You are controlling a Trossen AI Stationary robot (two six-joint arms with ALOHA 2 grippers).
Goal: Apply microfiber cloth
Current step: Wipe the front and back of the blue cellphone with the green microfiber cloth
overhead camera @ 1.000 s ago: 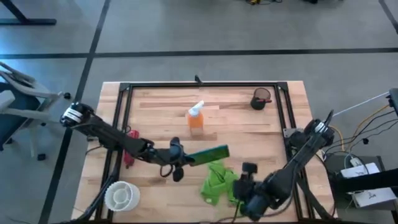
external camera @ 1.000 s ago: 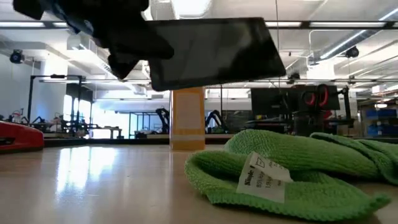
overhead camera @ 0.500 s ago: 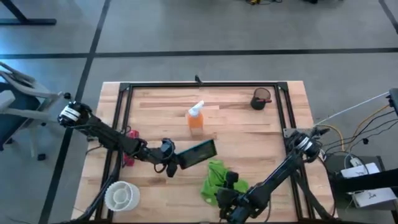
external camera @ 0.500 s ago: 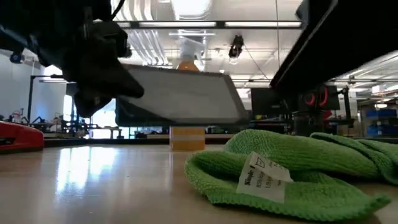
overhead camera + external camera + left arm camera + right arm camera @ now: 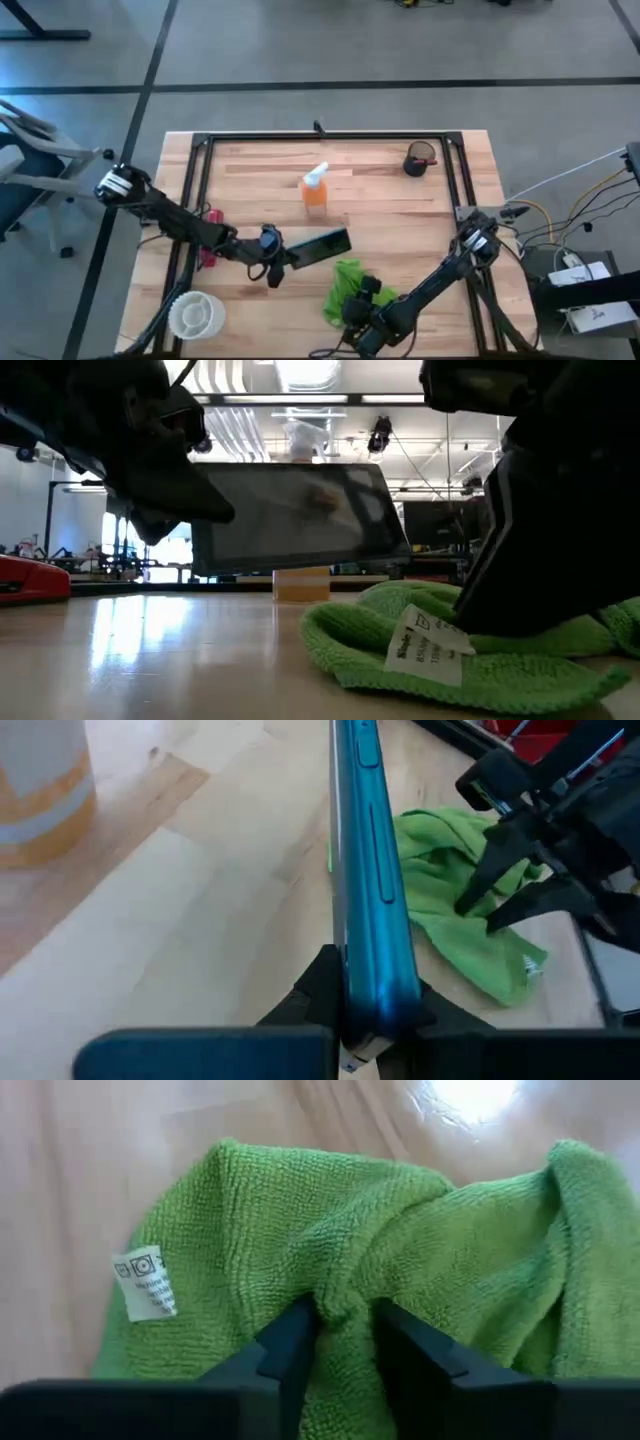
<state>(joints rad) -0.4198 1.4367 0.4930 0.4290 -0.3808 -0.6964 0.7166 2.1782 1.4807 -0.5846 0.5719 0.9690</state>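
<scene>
The lime-green microfiber cloth lies crumpled on the wooden table near its front edge, with its white label showing. My right gripper is down on the cloth, shut on a raised fold. My left gripper stands just left of the cloth, shut on a dark flat tablet with a blue rim. It holds the tablet off the table. In the low view the tablet hangs over the cloth. My left gripper pinches the tablet's left end between its two fingers, coming level from the table's left. The tablet stands on edge, lifted clear of the table. My right gripper pinches a raised fold of the cloth between its two fingers, coming from above. The cloth lies slack on the table.
An orange spray bottle stands behind the tablet at the table's middle. A dark cup is at the far right, a white roll at the near left, and a red object under the left arm. A black frame rail runs around the table.
My right gripper has gone toward the table's left and come down onto the cloth, whose top now sinks under it. My left gripper has drawn the tablet slightly left and turned it, so that its face now stands more upright.
</scene>
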